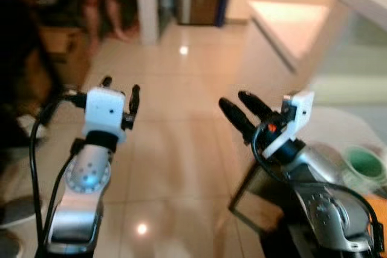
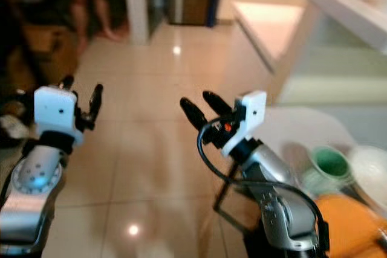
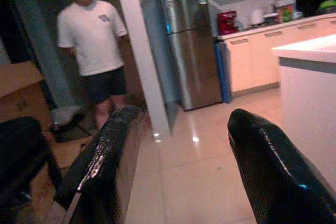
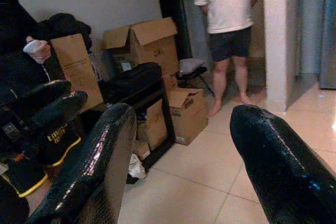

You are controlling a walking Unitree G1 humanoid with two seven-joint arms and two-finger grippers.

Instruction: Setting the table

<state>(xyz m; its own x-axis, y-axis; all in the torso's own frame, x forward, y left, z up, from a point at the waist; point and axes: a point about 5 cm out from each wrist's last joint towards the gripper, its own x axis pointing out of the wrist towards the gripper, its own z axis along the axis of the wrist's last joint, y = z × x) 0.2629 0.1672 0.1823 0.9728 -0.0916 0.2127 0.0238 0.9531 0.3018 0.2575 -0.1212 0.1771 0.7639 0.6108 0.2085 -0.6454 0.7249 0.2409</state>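
Observation:
Both arms are raised over the tiled floor. My left gripper [image 1: 121,87] stands open with nothing between its fingers, and so does my right gripper [image 1: 233,99]. To the right, beside and below the right arm, is a round white table [image 2: 290,128]. On it stand a green cup [image 2: 329,164] and a white bowl [image 2: 370,170], with something orange [image 2: 351,222] at the near edge. The grippers are apart from these things. The wrist views look past each gripper's spread fingers [image 3: 100,166] [image 4: 273,166] into the room.
A person [image 3: 94,40] stands by a white pillar [image 1: 147,4], near a steel fridge [image 3: 191,40]. A white counter [image 1: 290,25] runs along the right. Cardboard boxes [image 4: 142,40] and dark bags lie at the left, beside another person's hand [image 4: 37,51]. Open floor [image 1: 175,149] lies ahead.

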